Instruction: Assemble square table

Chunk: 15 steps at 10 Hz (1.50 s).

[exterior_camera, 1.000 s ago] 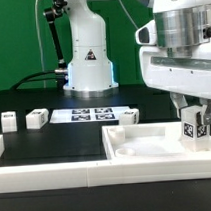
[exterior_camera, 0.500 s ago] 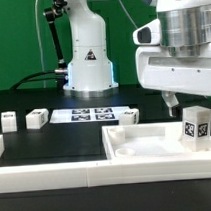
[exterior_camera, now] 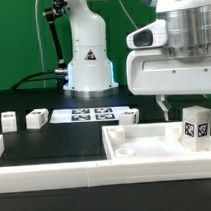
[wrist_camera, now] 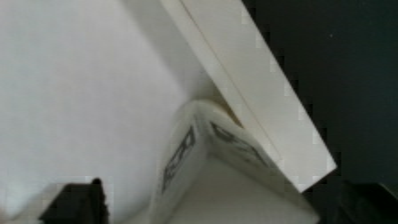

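Triangle sign (exterior_camera: 89,56) on arm base (exterior_camera: 90,76), no legible text

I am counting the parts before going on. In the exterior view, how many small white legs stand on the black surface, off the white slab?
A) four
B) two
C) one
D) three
D: three legs stand on the black surface, two on one side of the marker board and one on the other; the fourth leg stands on the slab.
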Each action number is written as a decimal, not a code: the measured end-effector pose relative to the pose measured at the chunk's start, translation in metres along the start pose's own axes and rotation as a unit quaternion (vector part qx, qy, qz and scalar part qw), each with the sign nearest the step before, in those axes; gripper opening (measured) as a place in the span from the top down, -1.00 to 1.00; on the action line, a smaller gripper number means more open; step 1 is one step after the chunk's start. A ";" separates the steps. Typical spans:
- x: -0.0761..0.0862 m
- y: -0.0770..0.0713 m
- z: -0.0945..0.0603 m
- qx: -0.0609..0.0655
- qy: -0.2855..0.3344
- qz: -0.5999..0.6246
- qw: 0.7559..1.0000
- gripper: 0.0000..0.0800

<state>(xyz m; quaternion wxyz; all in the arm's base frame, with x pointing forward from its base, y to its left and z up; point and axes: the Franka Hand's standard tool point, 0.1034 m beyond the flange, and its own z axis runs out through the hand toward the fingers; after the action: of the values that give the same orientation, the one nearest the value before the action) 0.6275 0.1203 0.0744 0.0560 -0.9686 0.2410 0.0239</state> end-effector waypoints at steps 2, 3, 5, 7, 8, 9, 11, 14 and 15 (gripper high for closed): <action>-0.001 -0.002 0.000 -0.004 0.002 -0.084 0.996 -0.62; -0.001 -0.002 0.000 -0.004 0.002 -0.111 0.994 -0.62; 0.001 0.001 0.000 -0.005 0.002 -0.212 0.977 -0.62; 0.004 0.005 -0.001 -0.018 0.005 -0.313 0.950 -0.62; 0.004 0.006 -0.001 -0.022 0.005 -0.348 0.937 -0.62; 0.005 0.006 -0.001 -0.023 0.004 -0.380 0.925 -0.62; 0.005 0.006 -0.001 -0.023 0.004 -0.385 0.922 -0.39; 0.005 0.007 -0.001 -0.022 0.004 -0.380 0.925 0.28; 0.004 0.006 -0.001 -0.022 0.004 -0.367 0.930 0.28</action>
<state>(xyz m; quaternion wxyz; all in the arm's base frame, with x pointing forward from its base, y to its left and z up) 0.6285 0.1127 0.0740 0.0391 -0.9905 -0.1321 0.0033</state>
